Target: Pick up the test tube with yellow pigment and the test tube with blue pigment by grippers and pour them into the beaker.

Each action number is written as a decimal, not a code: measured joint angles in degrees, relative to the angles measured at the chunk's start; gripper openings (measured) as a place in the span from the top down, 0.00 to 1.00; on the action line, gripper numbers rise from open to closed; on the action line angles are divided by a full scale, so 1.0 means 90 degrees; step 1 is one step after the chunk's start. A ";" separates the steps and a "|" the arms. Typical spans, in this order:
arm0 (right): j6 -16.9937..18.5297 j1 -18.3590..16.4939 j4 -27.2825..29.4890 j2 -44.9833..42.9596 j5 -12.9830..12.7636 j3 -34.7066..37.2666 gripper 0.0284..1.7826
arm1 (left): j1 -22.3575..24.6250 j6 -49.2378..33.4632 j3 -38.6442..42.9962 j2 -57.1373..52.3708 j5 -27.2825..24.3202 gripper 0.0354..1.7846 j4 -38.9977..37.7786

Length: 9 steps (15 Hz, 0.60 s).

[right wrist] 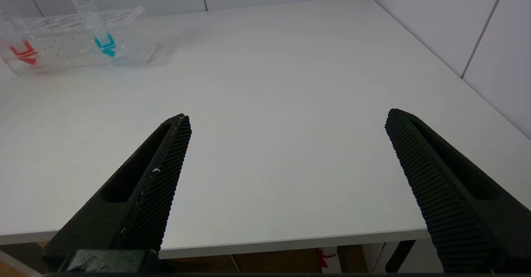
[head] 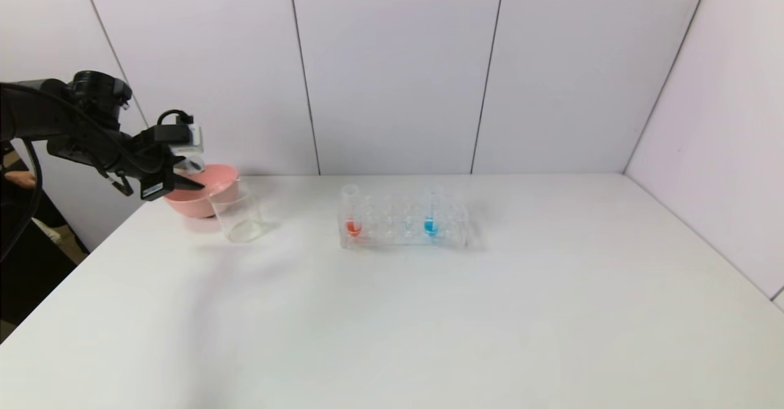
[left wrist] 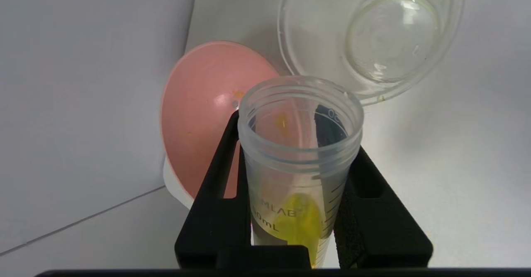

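My left gripper [head: 184, 179] hangs at the far left of the table, above the pink bowl and just left of the beaker [head: 239, 216]. It is shut on the test tube with yellow pigment [left wrist: 300, 156], which is tilted, with the yellow liquid pooled in its lower part. The tube's open mouth points toward the beaker [left wrist: 373, 36], whose inside looks clear. The test tube with blue pigment [head: 432, 213] stands upright in the clear rack [head: 404, 228] at mid-table, and the right wrist view shows the same blue tube [right wrist: 97, 28]. My right gripper [right wrist: 286, 119] is open and empty over the table's near edge.
A pink bowl [head: 202, 191] sits right behind the beaker against the back wall, and the pink bowl [left wrist: 203, 115] has small yellow specks inside. A red-tipped tube [head: 353, 213] stands at the rack's left end. White walls close off the back and right.
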 joint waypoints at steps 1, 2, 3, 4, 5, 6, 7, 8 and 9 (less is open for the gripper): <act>-0.0005 -0.0003 0.0000 0.0000 0.0000 0.0000 0.04 | 0.0003 0.0019 0.0000 -0.0012 0.0022 0.71 -0.0009; -0.0003 0.0000 0.0000 0.0000 0.0000 0.0000 0.04 | 0.0003 0.0031 -0.0003 -0.0027 0.0056 0.71 -0.0009; -0.0003 0.0000 0.0000 0.0000 0.0000 0.0000 0.04 | 0.0003 0.0051 -0.0039 -0.0034 0.0137 0.71 0.0019; -0.0003 -0.0003 0.0000 0.0000 -0.0001 0.0000 0.04 | 0.0003 0.0119 -0.0066 -0.0046 0.0241 0.71 0.0022; -0.0003 -0.0003 0.0000 0.0000 -0.0001 0.0000 0.04 | 0.0003 0.0165 -0.0079 -0.0064 0.0279 0.71 0.0019; -0.0003 -0.0003 0.0000 0.0000 0.0000 0.0000 0.04 | 0.0000 0.0196 -0.0083 -0.0073 0.0282 0.71 0.0019; 0.0000 -0.0003 0.0000 0.0000 0.0000 0.0000 0.04 | -0.0003 0.0279 -0.0088 -0.0079 0.0279 0.71 0.0019; -0.0003 -0.0003 0.0000 0.0000 0.0000 0.0000 0.04 | -0.0003 0.0364 -0.0091 -0.0081 0.0278 0.71 0.0028; -0.0003 -0.0003 0.0000 0.0000 -0.0001 0.0000 0.04 | 0.0000 0.0408 -0.0091 -0.0085 0.0272 0.71 0.0028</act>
